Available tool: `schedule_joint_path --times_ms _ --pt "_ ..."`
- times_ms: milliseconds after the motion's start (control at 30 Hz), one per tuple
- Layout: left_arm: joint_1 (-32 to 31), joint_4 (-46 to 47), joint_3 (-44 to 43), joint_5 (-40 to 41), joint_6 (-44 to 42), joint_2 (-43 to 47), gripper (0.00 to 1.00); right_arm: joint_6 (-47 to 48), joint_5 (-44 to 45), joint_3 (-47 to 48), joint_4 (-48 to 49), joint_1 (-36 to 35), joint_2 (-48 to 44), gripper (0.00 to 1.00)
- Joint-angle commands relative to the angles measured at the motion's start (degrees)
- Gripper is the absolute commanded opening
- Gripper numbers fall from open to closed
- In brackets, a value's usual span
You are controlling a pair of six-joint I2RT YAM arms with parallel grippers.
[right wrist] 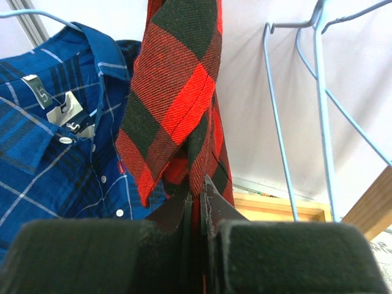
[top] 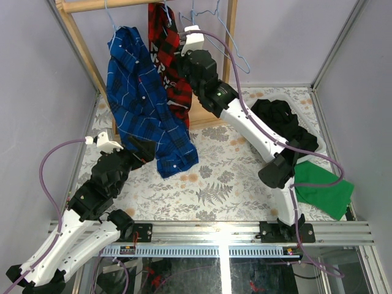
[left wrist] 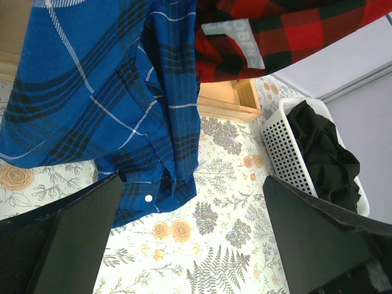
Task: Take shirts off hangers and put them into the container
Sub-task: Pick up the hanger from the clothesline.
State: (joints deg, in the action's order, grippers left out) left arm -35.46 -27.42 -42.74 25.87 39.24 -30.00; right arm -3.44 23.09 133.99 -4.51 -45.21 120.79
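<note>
The red-and-black plaid shirt (top: 166,55) (right wrist: 177,92) hangs from the wooden rack, and my right gripper (top: 179,52) (right wrist: 197,196) is shut on a fold of its cloth. To its left the blue plaid shirt (top: 144,104) (left wrist: 104,92) (right wrist: 49,153) hangs on a light-blue hanger (top: 110,15), its hem lying on the table. Two bare hangers (top: 229,43) (right wrist: 318,110) hang to the right. The white lattice container (left wrist: 285,150) holds black shirts (top: 282,119) (left wrist: 324,153). My left gripper (top: 139,153) (left wrist: 193,184) is open and empty, well above the table by the blue shirt.
The wooden rack (top: 79,37) stands at the back, its base (left wrist: 229,101) on the floral tablecloth. A flat green cloth (top: 324,187) lies at the right, beside the right arm's elbow. Grey walls close in on both sides.
</note>
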Motion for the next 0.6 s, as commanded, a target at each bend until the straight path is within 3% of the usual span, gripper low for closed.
schedule_joint_path --times_ms 0,167,367,567 --pt "0.3 1.4 0.2 -0.4 0.4 -0.4 1.00 -0.3 0.8 2.0 6.4 0.4 -8.8 0.00" --pt "0.4 1.5 0.1 0.0 0.5 -1.2 1.00 -0.3 -2.1 0.3 -2.1 0.4 -13.5 0.00" --pt "0.4 1.6 -0.2 0.0 0.1 -2.1 1.00 -0.2 -8.0 -10.6 -5.0 0.4 -22.5 0.00" --pt "0.4 2.3 -0.1 -0.5 0.4 -2.9 1.00 -0.3 -16.2 -12.6 -8.9 0.4 -28.7 0.00"
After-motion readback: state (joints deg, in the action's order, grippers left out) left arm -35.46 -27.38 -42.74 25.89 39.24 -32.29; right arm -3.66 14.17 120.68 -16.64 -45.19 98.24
